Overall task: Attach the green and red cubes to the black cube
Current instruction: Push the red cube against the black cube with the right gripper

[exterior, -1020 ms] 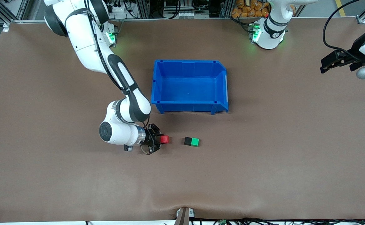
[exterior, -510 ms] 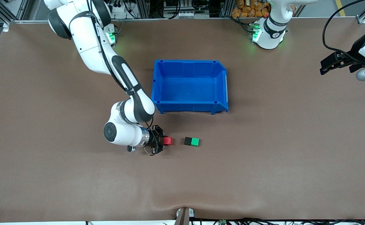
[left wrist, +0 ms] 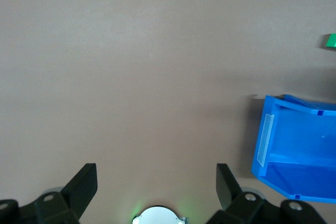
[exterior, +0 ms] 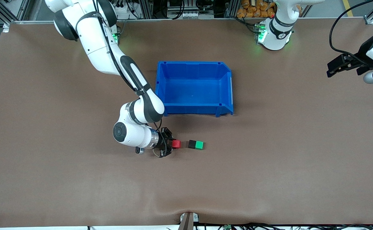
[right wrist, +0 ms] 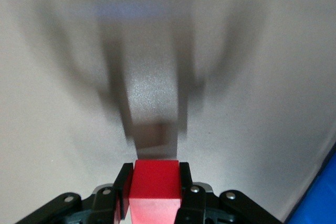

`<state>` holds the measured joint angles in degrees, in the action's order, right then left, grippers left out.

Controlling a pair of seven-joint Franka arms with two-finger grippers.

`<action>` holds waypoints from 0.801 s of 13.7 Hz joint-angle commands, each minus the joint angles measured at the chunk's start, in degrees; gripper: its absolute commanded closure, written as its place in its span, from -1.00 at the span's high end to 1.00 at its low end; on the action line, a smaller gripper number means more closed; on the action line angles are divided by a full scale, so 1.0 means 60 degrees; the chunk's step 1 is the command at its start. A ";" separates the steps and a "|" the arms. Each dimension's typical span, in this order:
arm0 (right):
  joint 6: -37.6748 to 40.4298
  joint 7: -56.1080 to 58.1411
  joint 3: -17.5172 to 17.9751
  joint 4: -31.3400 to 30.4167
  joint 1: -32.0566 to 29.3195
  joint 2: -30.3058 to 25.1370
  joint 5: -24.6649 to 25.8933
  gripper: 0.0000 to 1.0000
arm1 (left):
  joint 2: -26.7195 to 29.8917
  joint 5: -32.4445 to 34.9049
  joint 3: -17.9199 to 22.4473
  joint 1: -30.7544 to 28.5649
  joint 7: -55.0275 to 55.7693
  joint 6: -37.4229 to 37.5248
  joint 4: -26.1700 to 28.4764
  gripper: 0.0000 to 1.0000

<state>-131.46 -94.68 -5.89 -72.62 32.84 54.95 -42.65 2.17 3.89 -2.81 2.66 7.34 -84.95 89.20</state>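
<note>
Bringing red cube (exterior: pixel 176 144) to black cube (exterior: pixel 192 144)

Black cube sits on desk (exterior: pixel 269 159) with green cube (exterior: pixel 199 145) already touching it, nearer the camera than blue bin (exterior: pixel 194 88). Right gripper (exterior: pixel 170 145) jaws clamped on red cube, just beside black cube's free face; next: press it flush. Left gripper (left wrist: pixel 156 179) waits with jaws spread at the left arm's end.

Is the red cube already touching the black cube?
No, in the front view the red cube, held by the right gripper, shows bare table before the black cube.
</note>
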 commanded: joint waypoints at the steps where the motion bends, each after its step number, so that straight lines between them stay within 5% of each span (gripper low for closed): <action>1: -0.0091 -0.0231 -0.0088 0.0502 0.0136 0.0333 -0.0171 -1.00 | -0.0025 -0.0077 -0.0001 -0.0062 -0.0198 -0.0022 -0.0071 1.00; 11: -0.0428 -0.0436 -0.0074 0.0590 0.0400 0.0465 -0.0171 -1.00 | -0.0069 -0.0077 -0.0001 -0.0062 -0.0198 -0.0007 -0.0071 1.00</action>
<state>-133.87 -96.24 -5.88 -71.27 34.57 56.30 -42.66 1.92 3.89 -2.81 2.66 7.34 -84.95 89.20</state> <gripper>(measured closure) 0.604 0.000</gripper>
